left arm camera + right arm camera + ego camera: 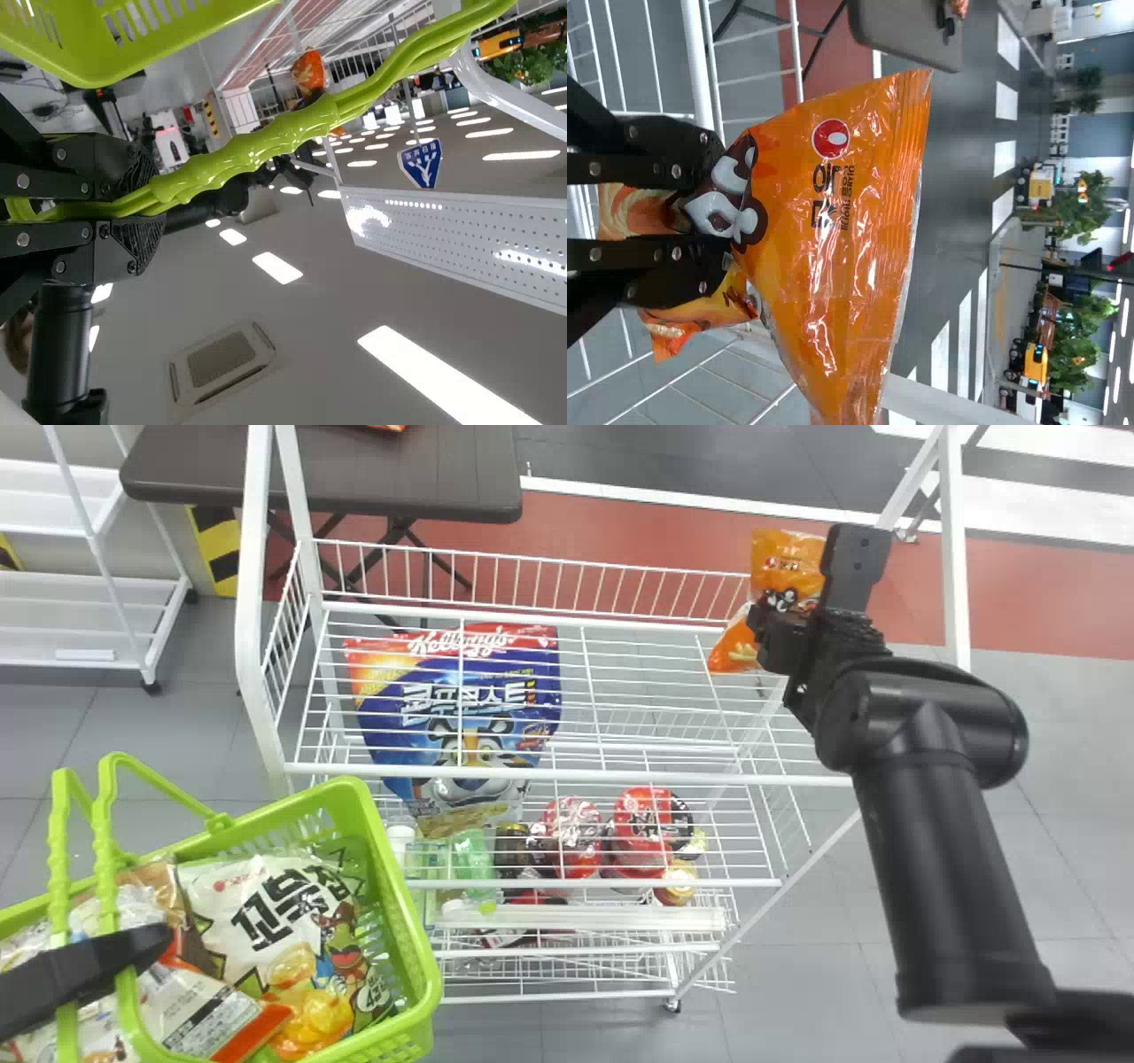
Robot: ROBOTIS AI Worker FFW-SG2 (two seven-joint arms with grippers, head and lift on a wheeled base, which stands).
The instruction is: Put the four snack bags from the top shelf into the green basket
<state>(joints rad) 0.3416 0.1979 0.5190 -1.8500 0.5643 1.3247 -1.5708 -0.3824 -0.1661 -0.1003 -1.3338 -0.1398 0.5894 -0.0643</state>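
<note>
My right gripper (pixel 769 624), at the right end of the white rack's top shelf, is shut on an orange snack bag (pixel 787 562) held above the wires. In the right wrist view the orange bag (pixel 833 212) is pinched between the two fingers of the right gripper (pixel 700 212). A large blue and red cereal bag (pixel 461 700) shows under the wires at the rack's left. My left gripper (pixel 142 948) holds the handles of the green basket (pixel 403 930), which has a white snack bag (pixel 257 903) and other bags inside. In the left wrist view the left gripper (pixel 133 199) is closed around the green handles (pixel 239 155).
The top shelf's wire rim (pixel 532 589) and the rack's white posts (pixel 257 602) stand around the right gripper. Lower down are red packs (pixel 651 824) and bottles. A dark table (pixel 390 469) stands behind.
</note>
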